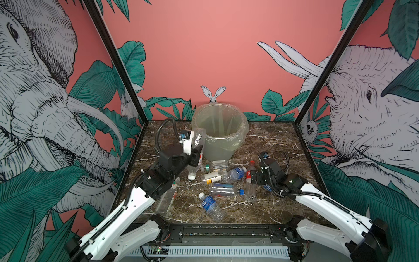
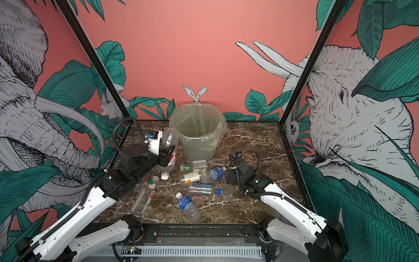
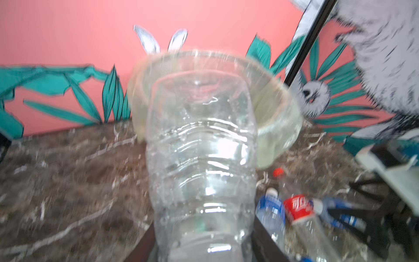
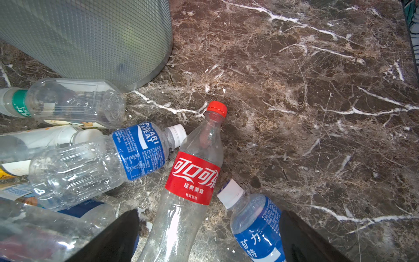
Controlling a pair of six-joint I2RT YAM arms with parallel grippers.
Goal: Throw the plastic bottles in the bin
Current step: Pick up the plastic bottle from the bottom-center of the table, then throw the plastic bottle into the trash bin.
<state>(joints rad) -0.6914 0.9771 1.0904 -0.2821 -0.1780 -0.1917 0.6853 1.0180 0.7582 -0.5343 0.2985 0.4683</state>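
Observation:
My left gripper [image 1: 196,156] [image 2: 169,156] is shut on a clear plastic bottle [image 1: 197,140] [image 3: 201,158], held off the table, base up and white cap [image 1: 191,176] down, just left of the bin [image 1: 217,147] [image 2: 197,149] [image 3: 280,108]. The bin is grey-green with a clear bag liner. My right gripper [image 4: 208,238] [image 1: 255,178] hangs open low over a red-label bottle [image 4: 192,177] [image 1: 250,179] and a blue-label bottle [image 4: 256,226], both lying between its fingers. Several more bottles lie before the bin, among them a Pocari one [image 4: 97,163] [image 1: 234,173].
Other loose bottles: a blue-label one [image 1: 210,205] near the front, a blue-capped one [image 1: 223,190], a tall clear one [image 1: 169,197] under my left arm, a green-labelled one [image 4: 68,102] by the bin's foot. Black frame posts [image 1: 317,90] and printed walls enclose the marble table [image 1: 272,140].

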